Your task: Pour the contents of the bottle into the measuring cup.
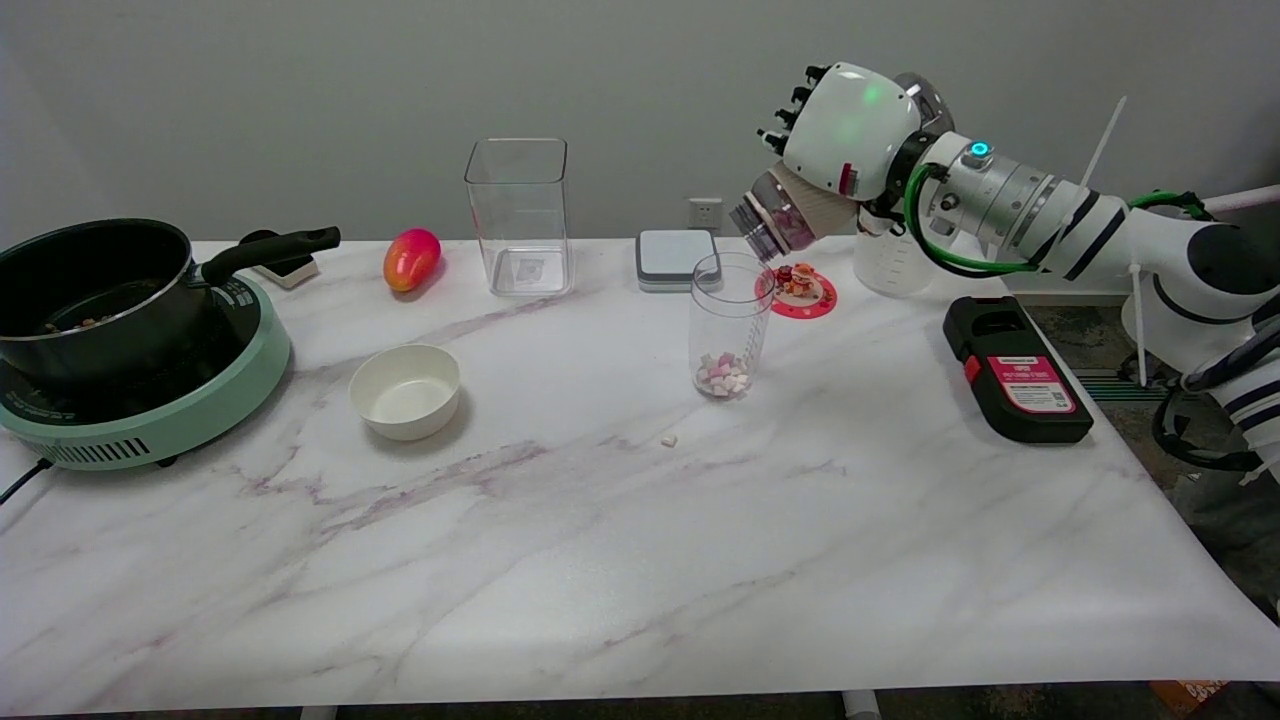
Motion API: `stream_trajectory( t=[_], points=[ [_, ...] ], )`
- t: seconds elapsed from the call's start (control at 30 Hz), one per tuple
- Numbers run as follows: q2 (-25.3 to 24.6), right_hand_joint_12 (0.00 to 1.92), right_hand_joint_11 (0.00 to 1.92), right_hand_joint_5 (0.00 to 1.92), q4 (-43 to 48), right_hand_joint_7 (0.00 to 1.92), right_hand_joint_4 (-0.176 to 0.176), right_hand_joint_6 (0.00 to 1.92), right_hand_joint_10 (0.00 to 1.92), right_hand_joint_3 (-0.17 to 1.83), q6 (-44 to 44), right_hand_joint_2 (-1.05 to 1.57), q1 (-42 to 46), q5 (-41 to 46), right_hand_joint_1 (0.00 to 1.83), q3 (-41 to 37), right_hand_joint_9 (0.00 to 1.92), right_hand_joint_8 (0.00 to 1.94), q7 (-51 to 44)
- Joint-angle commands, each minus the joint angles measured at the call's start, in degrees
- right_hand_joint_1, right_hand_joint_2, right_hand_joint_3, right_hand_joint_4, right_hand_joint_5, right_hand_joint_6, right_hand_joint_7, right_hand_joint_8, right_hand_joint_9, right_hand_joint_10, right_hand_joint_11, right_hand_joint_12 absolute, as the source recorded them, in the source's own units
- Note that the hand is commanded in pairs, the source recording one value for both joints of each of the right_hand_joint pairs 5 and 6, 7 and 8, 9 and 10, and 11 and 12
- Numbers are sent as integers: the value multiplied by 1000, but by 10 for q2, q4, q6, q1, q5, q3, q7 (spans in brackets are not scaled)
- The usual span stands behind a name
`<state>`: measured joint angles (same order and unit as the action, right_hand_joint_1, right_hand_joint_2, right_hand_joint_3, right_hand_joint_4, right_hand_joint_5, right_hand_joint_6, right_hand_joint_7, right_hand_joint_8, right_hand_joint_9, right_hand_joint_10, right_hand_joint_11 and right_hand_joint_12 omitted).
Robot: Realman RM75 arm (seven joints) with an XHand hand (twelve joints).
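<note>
We're gripping the small clear bottle [775, 215] around its body with the right hand [850, 130], upper right, tilting it over the light, tippy-looking measuring cup [729, 325] on the counter [600, 560].

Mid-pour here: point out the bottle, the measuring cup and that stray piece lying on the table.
bottle [775, 215]: head view, clear body below the right hand.
measuring cup [730, 310]: head view, clear wall above the pieces.
stray piece [669, 439]: head view, its middle, on the table.
</note>
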<state>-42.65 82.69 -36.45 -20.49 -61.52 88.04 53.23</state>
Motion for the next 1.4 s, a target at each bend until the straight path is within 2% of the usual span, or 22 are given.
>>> stream_trajectory(
  t=[0.03,1.4],
  points=[
    [1,1445,1445,1920,2,1897,0,1920,1679,380,-26,1511,-12,-16,1248,-7,1679,1897,2],
    [8,1459,1459,1920,22,1905,0,1920,1692,352,-47,1558,-34,-51,1219,-5,1692,1905,28]
  ],
)
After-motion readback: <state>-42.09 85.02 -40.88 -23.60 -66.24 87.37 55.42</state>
